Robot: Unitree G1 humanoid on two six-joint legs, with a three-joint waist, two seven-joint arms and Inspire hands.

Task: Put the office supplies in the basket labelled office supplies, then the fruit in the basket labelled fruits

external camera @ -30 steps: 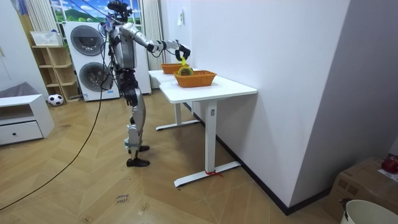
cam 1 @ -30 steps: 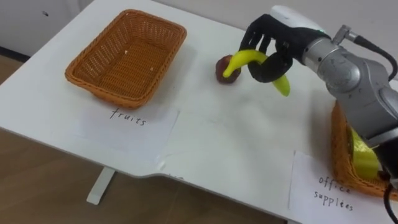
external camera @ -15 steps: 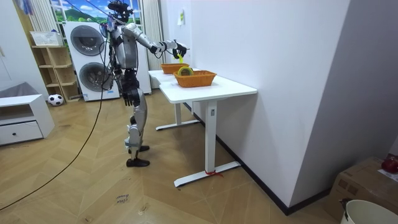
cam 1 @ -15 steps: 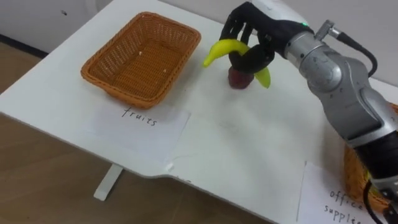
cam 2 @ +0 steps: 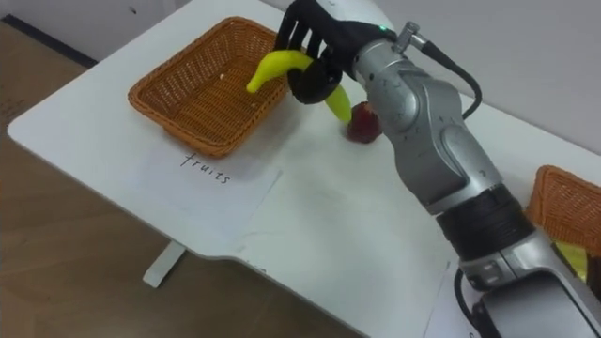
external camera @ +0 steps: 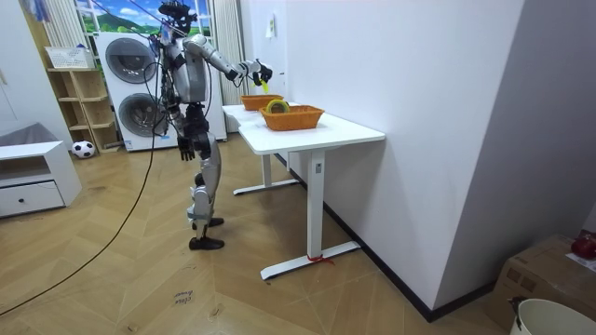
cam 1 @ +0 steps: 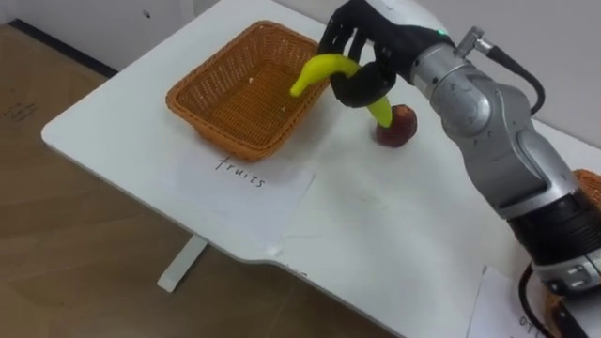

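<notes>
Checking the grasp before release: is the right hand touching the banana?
Touching. The left eye view shows the right hand with its fingers curled round the banana, holding it above the table.

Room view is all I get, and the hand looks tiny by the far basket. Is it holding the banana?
Observer: Yes. The right hand has its fingers curled round the banana.
Operator: Is it at the basket?
Observer: The banana's free end is over the right rim of the basket; the hand shows just right of that rim.
Operator: Any fruit left out?
Observer: One dark red fruit lies on the table, right of the basket and just behind the hand.
</notes>
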